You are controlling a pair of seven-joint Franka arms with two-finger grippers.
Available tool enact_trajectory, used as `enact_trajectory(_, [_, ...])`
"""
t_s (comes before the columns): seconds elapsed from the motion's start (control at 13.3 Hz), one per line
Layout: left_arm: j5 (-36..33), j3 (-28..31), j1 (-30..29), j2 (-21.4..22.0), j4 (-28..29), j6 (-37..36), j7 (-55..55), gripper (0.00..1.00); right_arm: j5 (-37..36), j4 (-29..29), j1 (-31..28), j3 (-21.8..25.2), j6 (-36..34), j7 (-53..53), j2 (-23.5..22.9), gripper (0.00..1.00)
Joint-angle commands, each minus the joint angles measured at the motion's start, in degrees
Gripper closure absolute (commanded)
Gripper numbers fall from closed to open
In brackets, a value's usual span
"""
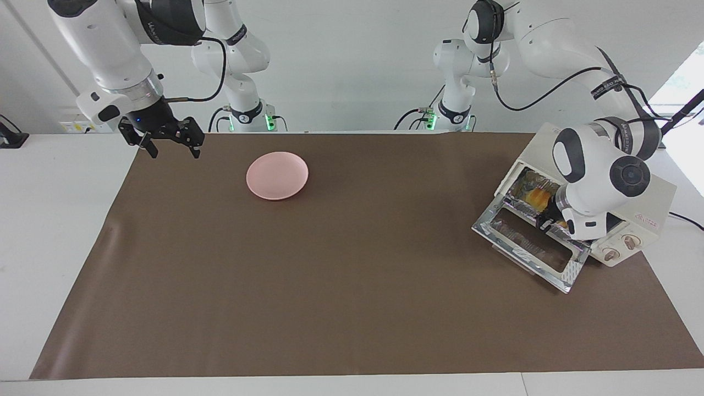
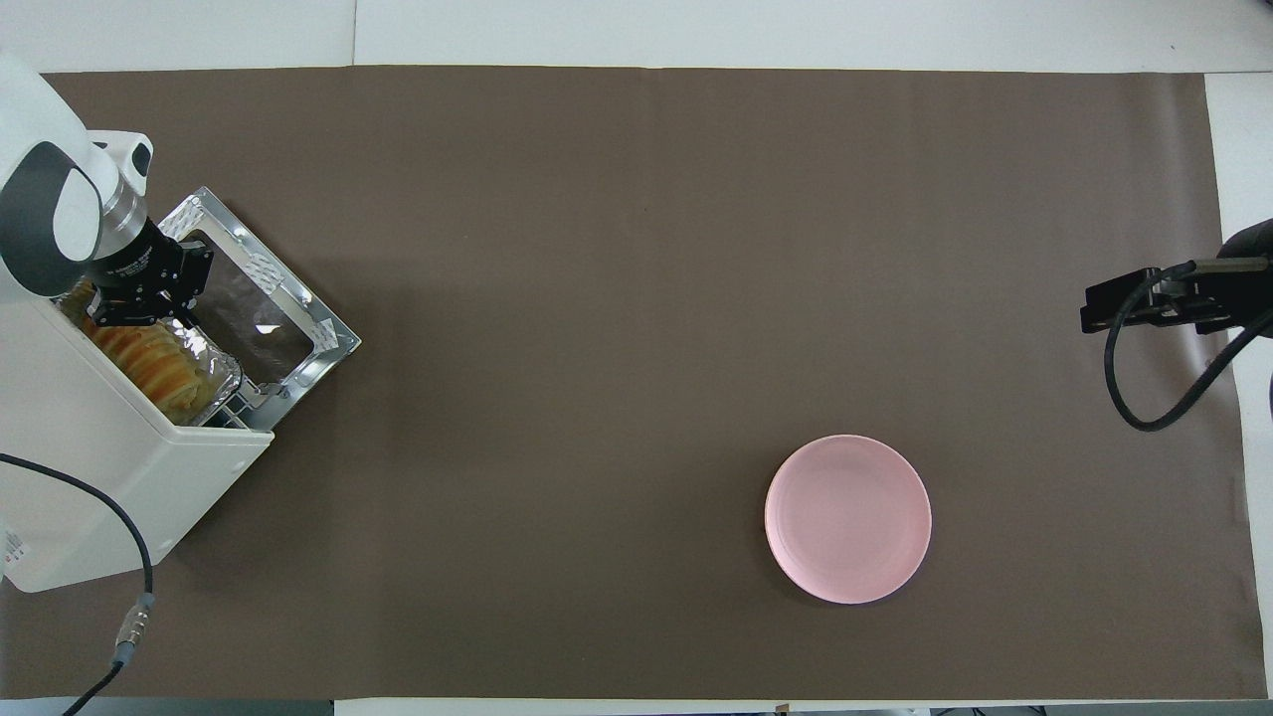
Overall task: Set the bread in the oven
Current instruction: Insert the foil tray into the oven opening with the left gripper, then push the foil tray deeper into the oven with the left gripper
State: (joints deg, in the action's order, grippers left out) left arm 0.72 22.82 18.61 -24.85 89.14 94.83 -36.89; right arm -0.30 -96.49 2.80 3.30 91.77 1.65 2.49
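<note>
The cream-white oven (image 1: 654, 203) stands at the left arm's end of the table with its glass door (image 1: 528, 245) dropped open. The golden ridged bread (image 1: 536, 195) lies in a crinkled foil tray (image 1: 522, 184) on the rack inside the oven mouth. In the overhead view the bread (image 2: 149, 363) shows just inside the oven (image 2: 90, 467). My left gripper (image 1: 550, 220) reaches into the oven mouth, right over the bread, seen from above as well (image 2: 139, 318). My right gripper (image 1: 171, 149) hangs open and empty over the mat's edge at the right arm's end and waits.
A round pink plate (image 1: 277, 175) lies empty on the brown mat, toward the right arm's end; it shows in the overhead view too (image 2: 847, 517). The open door (image 2: 269, 318) juts out onto the mat. A cable (image 2: 139, 587) trails from the oven.
</note>
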Motion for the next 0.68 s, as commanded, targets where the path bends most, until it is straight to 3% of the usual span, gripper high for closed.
enact_trajectory(0.0, [-1.42, 0.2, 0.81, 2.61, 3.41, 1.06, 0.85, 1.0, 0.92, -0.28, -0.34, -0.14, -0.89, 0.54, 0.68, 0.0])
enact_trajectory(0.38, [-1.51, 0.2, 0.29, 3.31, 4.55, 1.23, 1.2, 1.0, 0.92, -0.36, -0.34, -0.23, -0.89, 0.54, 0.68, 0.0])
enact_trajectory(0.45, [-1.51, 0.2, 0.02, 3.22, 4.47, 1.23, 1.9, 0.77, 0.92, -0.28, -0.34, -0.23, -0.89, 0.54, 0.68, 0.0])
enact_trajectory(0.53, [-1.51, 0.29, 0.02, 3.22, 4.38, 1.23, 2.08, 0.63, 0.92, -0.36, -0.34, -0.23, -0.89, 0.54, 0.68, 0.0])
enact_trajectory(0.6, [-1.59, 0.2, 0.2, 3.22, 4.2, 1.49, 2.0, 0.19, 0.92, -0.37, -0.34, -0.23, -0.89, 0.54, 0.68, 0.0])
